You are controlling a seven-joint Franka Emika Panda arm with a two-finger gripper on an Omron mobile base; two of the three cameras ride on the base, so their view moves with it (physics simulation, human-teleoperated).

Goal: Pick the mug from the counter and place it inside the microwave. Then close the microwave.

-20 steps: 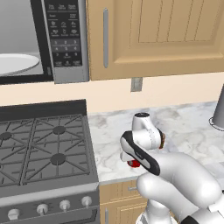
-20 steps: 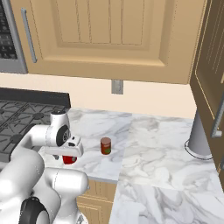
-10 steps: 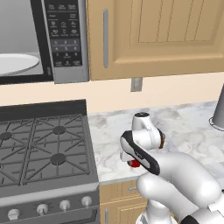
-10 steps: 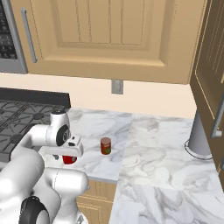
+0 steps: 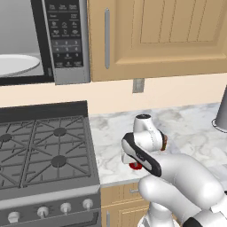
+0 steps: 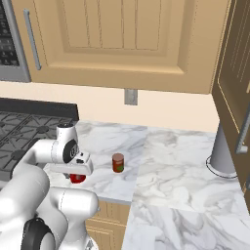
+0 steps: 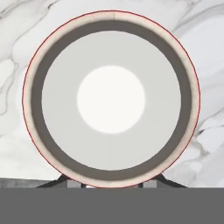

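The red mug (image 5: 135,166) stands on the marble counter (image 5: 190,128) close to its front edge, just right of the stove. My gripper (image 5: 135,164) reaches straight down over it. From the other side the mug (image 6: 76,178) shows as a red patch under the hand, with the gripper (image 6: 76,176) on top of it. In the hand view the mug's (image 7: 111,98) white inside and red rim lie directly below, and the gripper's (image 7: 111,186) dark tips are both at its lower edge. The microwave (image 5: 66,40) hangs up left, a white plate (image 5: 13,64) inside it.
A small red-brown can (image 6: 117,162) stands on the counter (image 6: 171,166) just right of the mug. The black gas stove (image 5: 44,150) lies to the left. A grey cylindrical object (image 6: 222,154) stands far right, and wooden cabinets (image 6: 122,39) hang above.
None of the base views shows any shift of the arm, mug or can.
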